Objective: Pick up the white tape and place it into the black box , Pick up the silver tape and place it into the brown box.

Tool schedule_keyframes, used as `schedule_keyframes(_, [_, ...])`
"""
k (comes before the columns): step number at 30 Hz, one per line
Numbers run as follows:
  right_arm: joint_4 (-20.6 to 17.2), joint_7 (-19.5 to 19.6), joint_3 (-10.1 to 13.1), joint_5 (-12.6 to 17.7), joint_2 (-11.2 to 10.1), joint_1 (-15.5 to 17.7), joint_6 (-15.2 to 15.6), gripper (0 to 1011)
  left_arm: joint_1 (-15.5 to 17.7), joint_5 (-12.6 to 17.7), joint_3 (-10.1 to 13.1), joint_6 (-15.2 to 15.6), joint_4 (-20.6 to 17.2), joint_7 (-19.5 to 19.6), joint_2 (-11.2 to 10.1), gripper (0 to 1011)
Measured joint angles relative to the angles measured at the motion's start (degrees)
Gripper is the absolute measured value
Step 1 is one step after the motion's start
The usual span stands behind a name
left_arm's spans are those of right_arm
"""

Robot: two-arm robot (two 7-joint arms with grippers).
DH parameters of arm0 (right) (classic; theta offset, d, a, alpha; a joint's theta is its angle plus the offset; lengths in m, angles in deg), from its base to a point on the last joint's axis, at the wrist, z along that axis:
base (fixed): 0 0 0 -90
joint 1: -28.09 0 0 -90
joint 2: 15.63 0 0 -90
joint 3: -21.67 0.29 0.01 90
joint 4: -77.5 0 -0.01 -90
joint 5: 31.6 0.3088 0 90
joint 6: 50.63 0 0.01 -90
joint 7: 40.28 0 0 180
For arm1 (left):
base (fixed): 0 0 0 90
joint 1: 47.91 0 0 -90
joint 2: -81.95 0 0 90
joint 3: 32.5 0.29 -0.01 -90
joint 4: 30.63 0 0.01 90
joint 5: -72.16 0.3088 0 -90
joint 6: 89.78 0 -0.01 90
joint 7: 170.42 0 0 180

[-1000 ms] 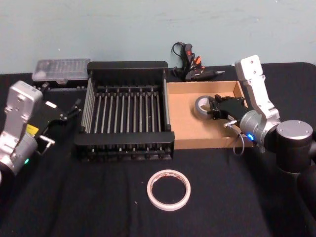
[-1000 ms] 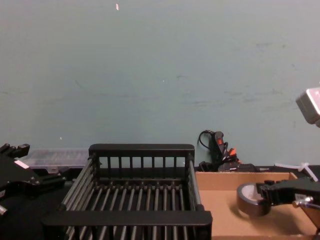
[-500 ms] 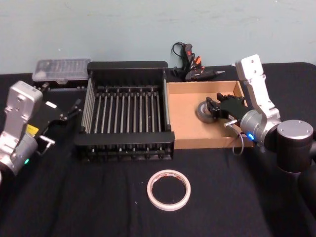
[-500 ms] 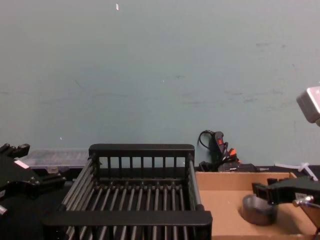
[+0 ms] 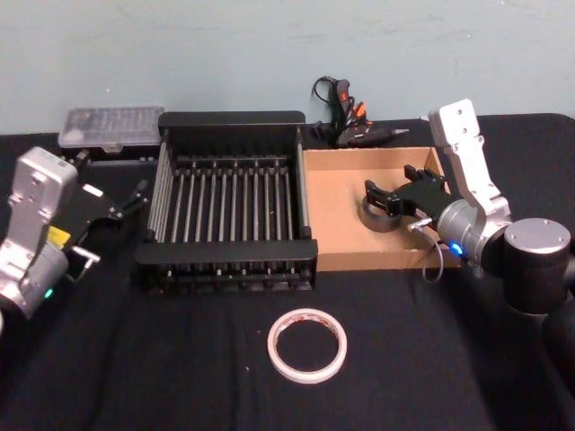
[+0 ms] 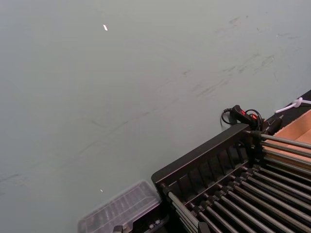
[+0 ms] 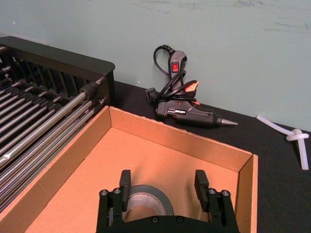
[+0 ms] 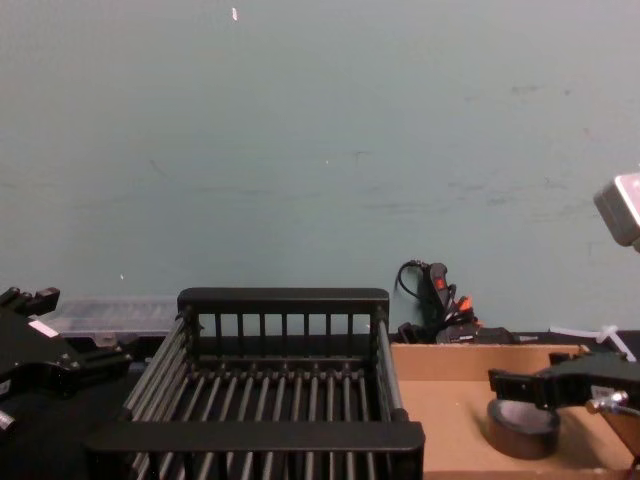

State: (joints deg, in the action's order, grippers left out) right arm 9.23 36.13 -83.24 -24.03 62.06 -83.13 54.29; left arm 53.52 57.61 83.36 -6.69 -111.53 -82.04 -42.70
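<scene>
Two fingers of the right gripper (image 7: 164, 184) stood spread apart above the silver tape (image 7: 146, 198), which lay flat inside the brown box (image 5: 332, 233); white tape (image 5: 306, 345) lay on the table.

A second ago my right gripper (image 5: 392, 194) held the silver tape (image 5: 378, 215) tilted up on edge over the brown box (image 5: 334, 235) — now the roll lies flat on the cardboard floor. My fingers (image 7: 125, 180) have spread apart and let it go, the left one overlapping the roll in the right wrist view, the right one clear of it. In the chest view my right gripper has stayed at the same height — it sits just above the roll.
</scene>
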Motion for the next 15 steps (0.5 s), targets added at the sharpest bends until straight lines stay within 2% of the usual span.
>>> schedule_keyframes(2, [-0.01,0.0,0.0,0.02,0.0,0.01,0.0,889,0.0,0.0,0.0,0.0,0.0,0.0,0.0,1001])
schedule_keyframes(4, [-0.01,0.0,0.0,0.03,0.0,0.01,0.0,906,0.0,0.0,0.0,0.0,0.0,0.0,0.0,1001])
schedule_keyframes(6, [-0.03,0.0,0.0,0.04,0.0,0.01,0.0,998,0.0,0.0,0.0,0.0,0.0,0.0,0.0,1001])
schedule_keyframes(15, [-0.03,0.0,0.0,0.04,0.0,0.01,0.0,1002,0.0,0.0,0.0,0.01,0.0,0.0,0.0,1002])
